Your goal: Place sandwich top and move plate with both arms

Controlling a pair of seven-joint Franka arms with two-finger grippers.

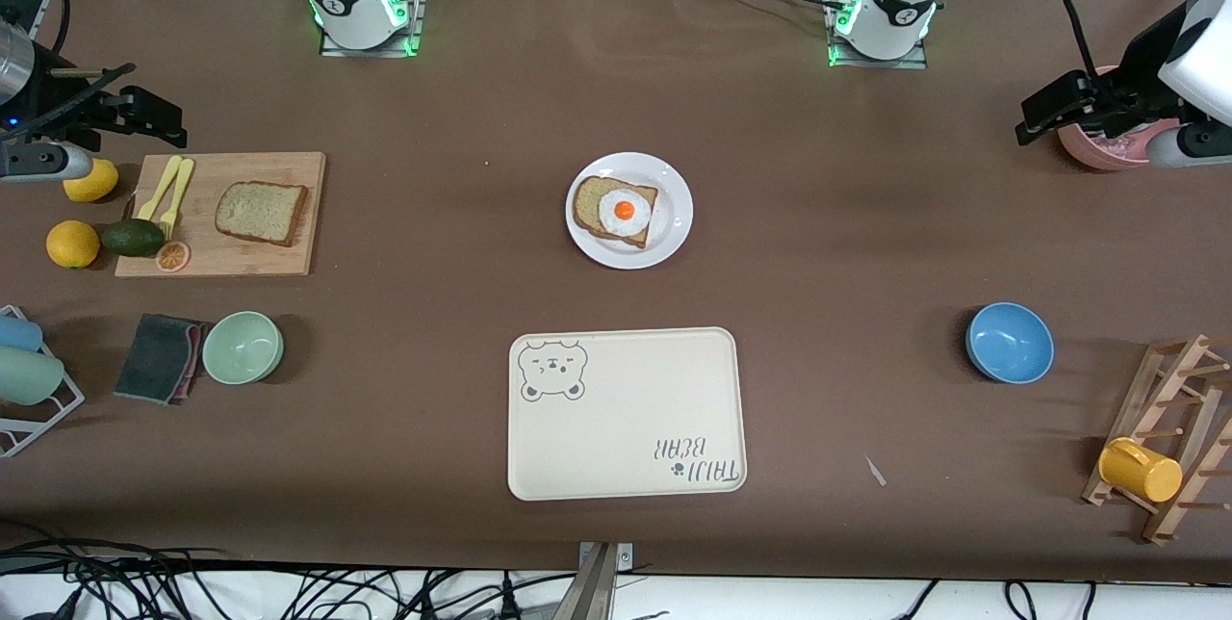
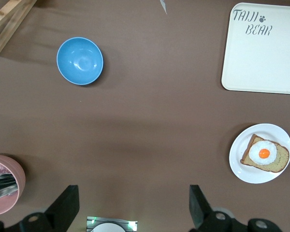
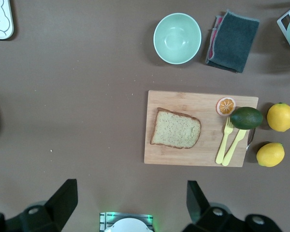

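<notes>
The sandwich top (image 1: 261, 213) (image 3: 176, 128), a plain brown-crusted bread slice, lies flat on a wooden cutting board (image 1: 221, 259) toward the right arm's end of the table. The white plate (image 1: 676, 216) (image 2: 239, 166) sits mid-table and carries a bread slice topped with a fried egg (image 1: 624, 211). My right gripper (image 1: 159, 117) (image 3: 130, 188) hangs open and empty, high over the table beside the board. My left gripper (image 1: 1049, 110) (image 2: 134, 193) is open and empty too, high over the left arm's end of the table beside a pink bowl (image 1: 1107, 146).
A cream bear-print tray (image 1: 626, 413) lies nearer the front camera than the plate. A blue bowl (image 1: 1009, 342) and a wooden rack with a yellow mug (image 1: 1141, 471) stand toward the left arm's end. A green bowl (image 1: 243, 347), dark cloth (image 1: 159, 358), two lemons, an avocado (image 1: 133, 237) and a yellow fork and knife lie around the board.
</notes>
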